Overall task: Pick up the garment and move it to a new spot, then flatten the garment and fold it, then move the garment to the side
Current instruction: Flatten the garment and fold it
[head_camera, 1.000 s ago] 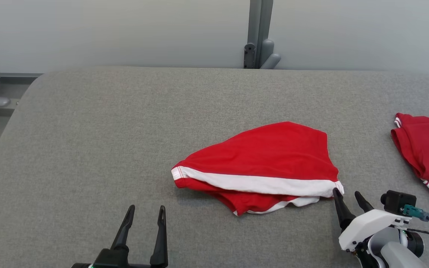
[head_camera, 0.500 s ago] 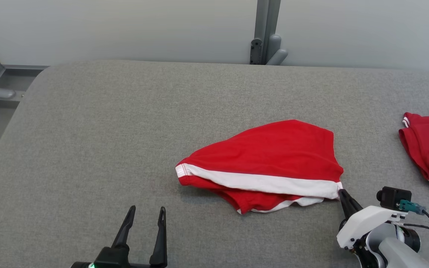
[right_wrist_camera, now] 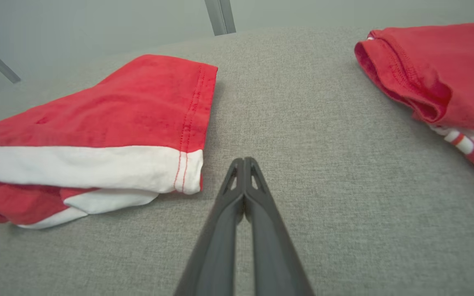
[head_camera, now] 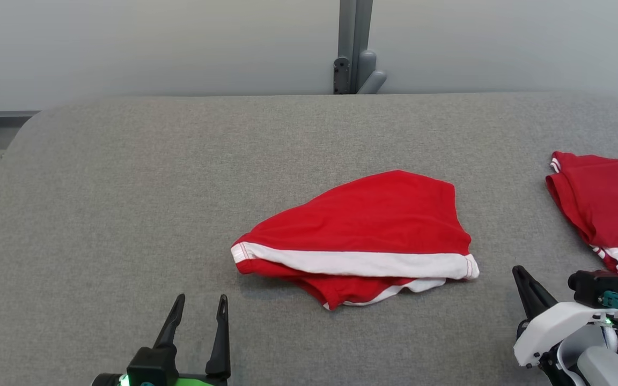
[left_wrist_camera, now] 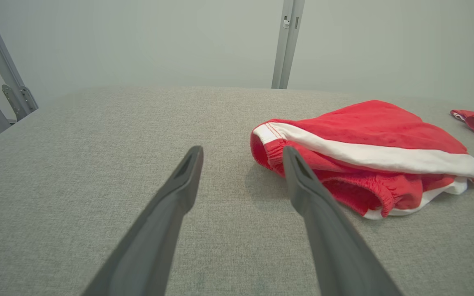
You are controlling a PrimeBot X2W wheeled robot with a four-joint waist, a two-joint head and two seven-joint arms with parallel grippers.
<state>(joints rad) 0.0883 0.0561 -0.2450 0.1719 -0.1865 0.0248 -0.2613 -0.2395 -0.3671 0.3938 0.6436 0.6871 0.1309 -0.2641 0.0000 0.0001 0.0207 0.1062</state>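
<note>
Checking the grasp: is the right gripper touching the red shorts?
Apart. The right wrist view shows a gap between the shut right gripper and the corner of the red shorts.

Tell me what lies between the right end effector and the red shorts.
Bare grey tabletop separates right end effector from shorts; right wrist view shows it.

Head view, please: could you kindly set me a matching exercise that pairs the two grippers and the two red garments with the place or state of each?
Things:
1. left gripper
2. right gripper
3. red shorts
4. second red garment

Places or states:
A. lying in the middle of the table, white band toward the robot
B. shut on nothing, just right of the shorts and apart from them
C. at the view's right edge, partly cut off
D. open, over bare table at the lower left

Pairs: 1-D, 2-B, 3-A, 4-C
</note>
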